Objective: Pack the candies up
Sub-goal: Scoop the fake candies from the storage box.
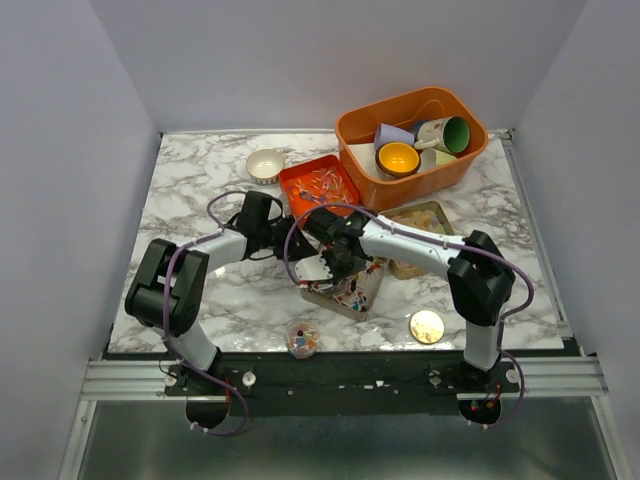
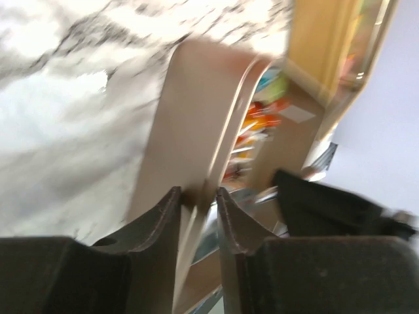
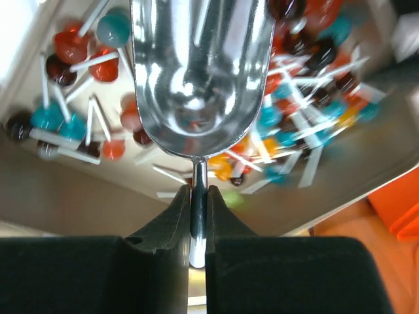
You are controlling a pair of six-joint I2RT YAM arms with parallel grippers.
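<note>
The candies (image 3: 69, 47) are red, blue and orange lollipops on white sticks lying in a beige tin box (image 3: 78, 196), which sits tilted at the table's middle (image 1: 345, 300). My right gripper (image 3: 198, 190) is shut on the handle of a shiny metal scoop (image 3: 196, 72). The scoop's bowl is empty and hangs just above the candies. My left gripper (image 2: 198, 194) is shut on the wall of the tin box (image 2: 190, 118), with candies (image 2: 256, 121) showing inside. In the top view the left gripper (image 1: 290, 232) and the right gripper (image 1: 335, 268) meet at the tin.
A small red tray (image 1: 318, 185) with more candies stands behind the tin. A white bowl (image 1: 265, 163) stands left of it. An orange bin (image 1: 412, 140) of coloured cups is at the back right. An open gold tin, a gold disc (image 1: 427, 326) and a small candy jar (image 1: 302, 338) lie nearby.
</note>
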